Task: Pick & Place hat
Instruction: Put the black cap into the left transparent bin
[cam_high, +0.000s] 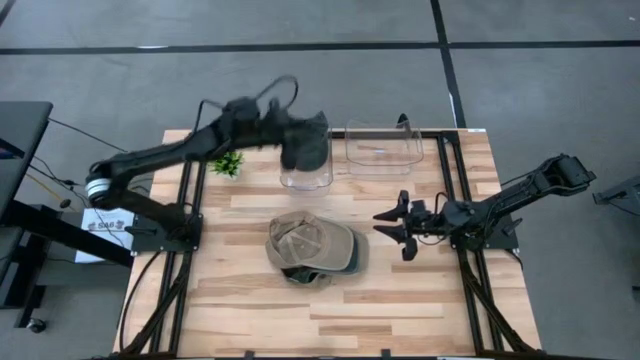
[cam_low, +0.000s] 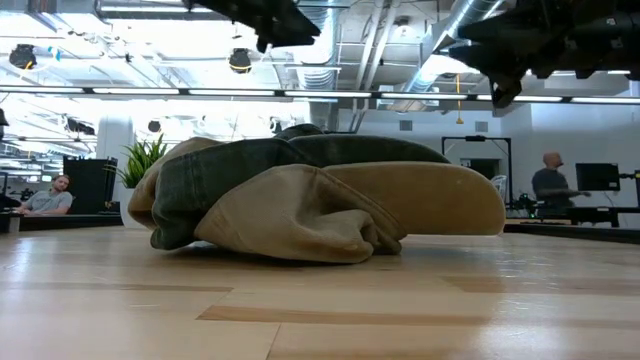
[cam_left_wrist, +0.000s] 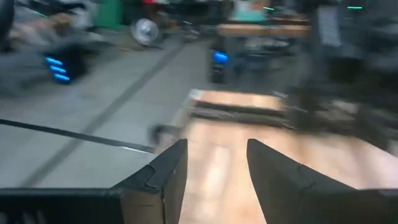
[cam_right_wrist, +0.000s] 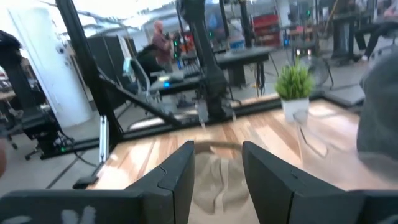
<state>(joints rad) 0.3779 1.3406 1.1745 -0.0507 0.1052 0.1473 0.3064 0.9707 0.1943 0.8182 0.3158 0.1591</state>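
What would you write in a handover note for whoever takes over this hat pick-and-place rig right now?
Left gripper: raised over the clear bin at the table's far side, empty, the dark hat released into it.
Right gripper: open, empty, raised just right of the hats mid-table.
Second clear bin: looks empty.
Done: dark hat lifted off the table.
Left: the tan and green hats still need moving.
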